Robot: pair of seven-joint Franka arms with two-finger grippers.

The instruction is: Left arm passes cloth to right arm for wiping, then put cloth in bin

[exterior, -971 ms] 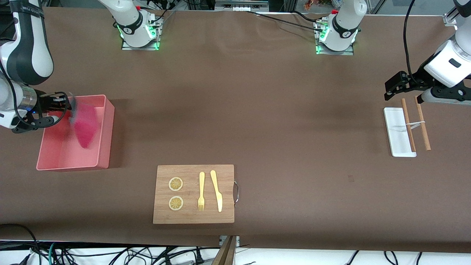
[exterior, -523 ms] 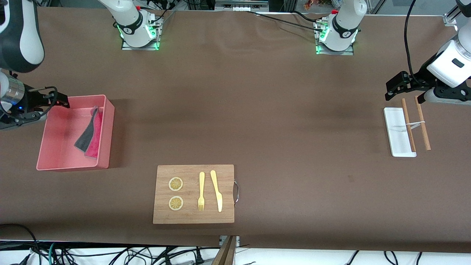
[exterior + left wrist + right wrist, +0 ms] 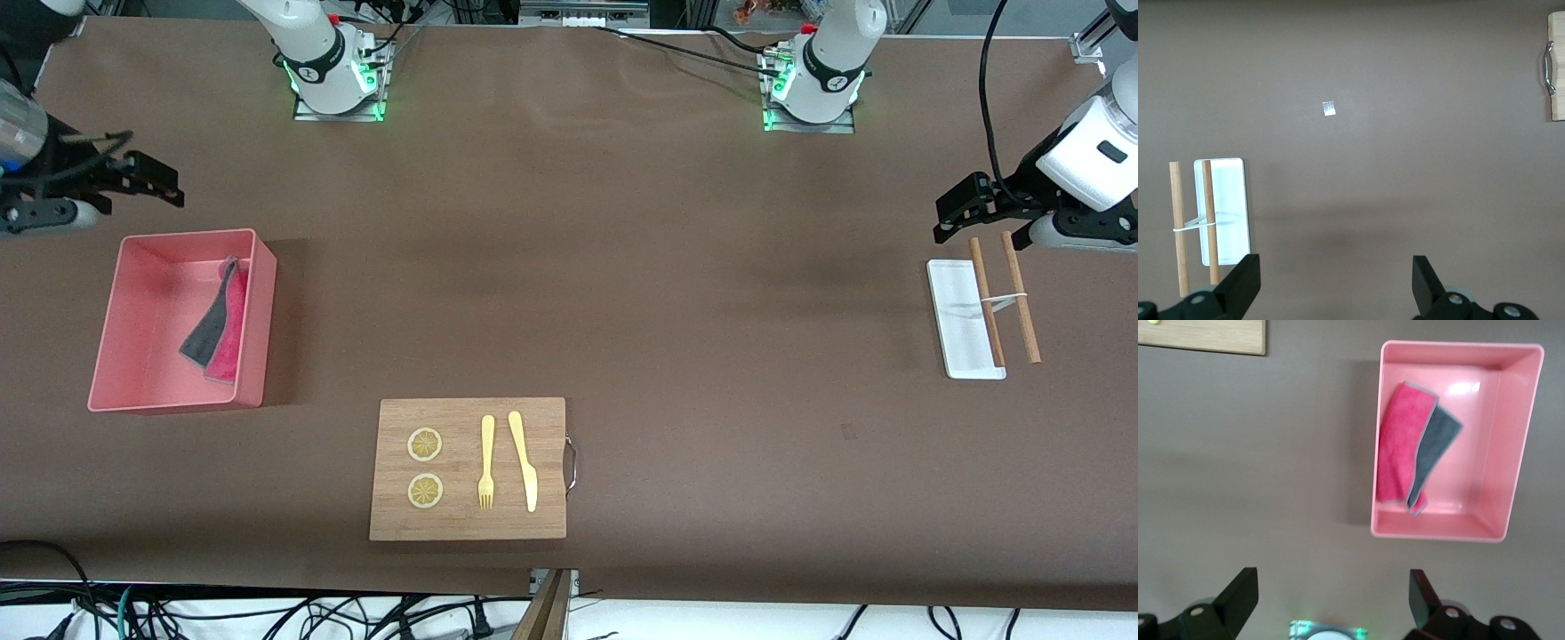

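The cloth (image 3: 216,322) lies in the salmon-pink bin (image 3: 256,311), pink face beside grey face, against the wall toward the table's middle. It also shows in the right wrist view (image 3: 1405,447), inside the bin (image 3: 1515,453). My right gripper (image 3: 153,180) is open and empty, in the air over the bare table just past the bin's edge on the robots' side; its jaws stand wide apart in the right wrist view (image 3: 1331,590). My left gripper (image 3: 958,212) is open and empty, waiting above the white tray's end of the table; it shows wide open in its own view (image 3: 1336,277).
A wooden cutting board (image 3: 468,468) with two lemon slices, a fork and a knife lies near the front edge. A small white tray (image 3: 953,320) with two wooden sticks (image 3: 1003,298) along one side lies at the left arm's end.
The right gripper let go of the cloth, which dropped into the bin. The gripper then rose and drew back toward the robots' side. The left arm barely moved.
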